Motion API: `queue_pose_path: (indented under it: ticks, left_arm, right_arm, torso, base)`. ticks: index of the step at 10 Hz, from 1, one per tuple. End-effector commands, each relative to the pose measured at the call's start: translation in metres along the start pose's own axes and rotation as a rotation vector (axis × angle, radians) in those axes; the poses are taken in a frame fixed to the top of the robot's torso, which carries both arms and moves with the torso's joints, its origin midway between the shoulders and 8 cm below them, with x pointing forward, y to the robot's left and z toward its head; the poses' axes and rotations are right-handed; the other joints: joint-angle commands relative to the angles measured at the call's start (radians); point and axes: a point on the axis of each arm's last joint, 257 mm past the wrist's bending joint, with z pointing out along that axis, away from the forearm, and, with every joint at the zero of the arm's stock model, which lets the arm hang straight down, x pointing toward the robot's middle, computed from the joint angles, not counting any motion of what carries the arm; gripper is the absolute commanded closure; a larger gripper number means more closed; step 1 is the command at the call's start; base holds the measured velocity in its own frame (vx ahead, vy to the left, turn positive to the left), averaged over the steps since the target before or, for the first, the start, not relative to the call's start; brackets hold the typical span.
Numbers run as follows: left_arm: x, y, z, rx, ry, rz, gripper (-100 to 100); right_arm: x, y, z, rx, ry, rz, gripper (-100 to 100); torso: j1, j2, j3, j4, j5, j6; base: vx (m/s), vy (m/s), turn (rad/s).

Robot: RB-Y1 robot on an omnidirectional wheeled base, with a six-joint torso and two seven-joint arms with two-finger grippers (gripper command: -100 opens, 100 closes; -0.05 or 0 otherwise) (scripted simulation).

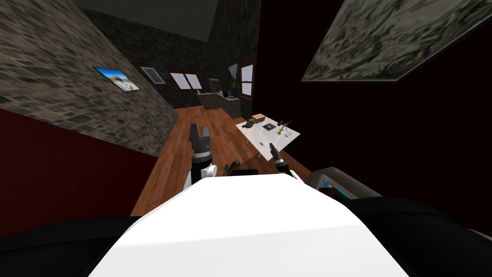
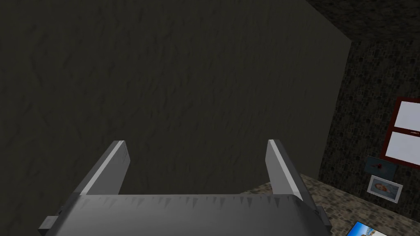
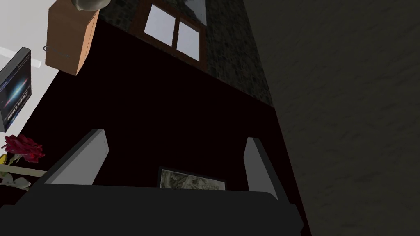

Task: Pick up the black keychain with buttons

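A white table (image 1: 288,139) stands ahead to the right on the wooden floor. Near its front edge lies a tiny item (image 1: 262,143), too small to name as the keychain. My right gripper (image 1: 273,146) hovers over that front edge, open (image 3: 174,157) with nothing between its fingers. Beside it in the right wrist view are a brown box (image 3: 69,37), a dark book (image 3: 14,92) and a red rose (image 3: 22,148). My left gripper (image 1: 199,130) is raised over the floor to the table's left, open (image 2: 197,159) and empty.
Farther back the table carries the brown box (image 1: 258,117), a dark lump (image 1: 248,124) and the rose (image 1: 283,126). A grey seat (image 1: 336,185) stands at my right. A counter (image 1: 218,98) lines the far wall. Bare wooden floor (image 1: 182,154) stretches ahead.
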Motion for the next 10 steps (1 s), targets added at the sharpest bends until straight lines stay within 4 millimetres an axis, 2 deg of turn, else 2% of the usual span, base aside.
queue_pose_path:
  ticks: [1,4,5,7,8,9,10]
  left_arm:
    - [0.000,0.000,0.000,0.000,0.000,0.000,0]
    - [0.000,0.000,0.000,0.000,0.000,0.000,0]
    - [0.000,0.000,0.000,0.000,0.000,0.000,0]
    - [0.000,0.000,0.000,0.000,0.000,0.000,0]
    - [0.000,0.000,0.000,0.000,0.000,0.000,0]
    - [0.000,0.000,0.000,0.000,0.000,0.000,0]
    - [0.000,0.000,0.000,0.000,0.000,0.000,0]
  right_arm:
    - [0.011,-0.021,-0.014,0.040,0.056,-0.030,-100]
    - [0.021,-0.053,-0.035,0.109,0.111,-0.061,-100]
    - [0.028,-0.068,-0.050,0.140,0.161,-0.091,-100]
    - [0.028,-0.082,-0.059,0.173,0.166,-0.094,-100]
    - [0.034,-0.100,-0.079,0.214,0.218,-0.126,-100]
    - [0.034,-0.106,-0.083,0.230,0.220,-0.128,-100]
    - [0.038,-0.121,-0.102,0.264,0.272,-0.162,-100]
  torso:
    - [0.000,0.000,0.000,0.000,0.000,0.000]
    - [0.002,-0.001,-0.001,0.000,0.000,-0.001]
    - [0.001,0.000,0.000,0.000,0.000,0.000]
    - [0.001,-0.001,-0.001,0.000,0.000,0.000]
    - [0.000,0.000,0.000,0.000,0.000,0.000]
    - [-0.001,-0.001,-0.001,0.000,0.000,0.000]
    - [-0.001,-0.001,-0.001,0.000,0.000,0.000]
  base:
    - [0.067,0.077,0.186]
    - [0.061,0.083,0.134]
    - [0.069,0.083,0.165]
    - [0.058,0.068,0.059]
    - [0.084,0.046,0.181]
    - [0.074,0.041,0.115]
    - [0.095,0.072,0.153]
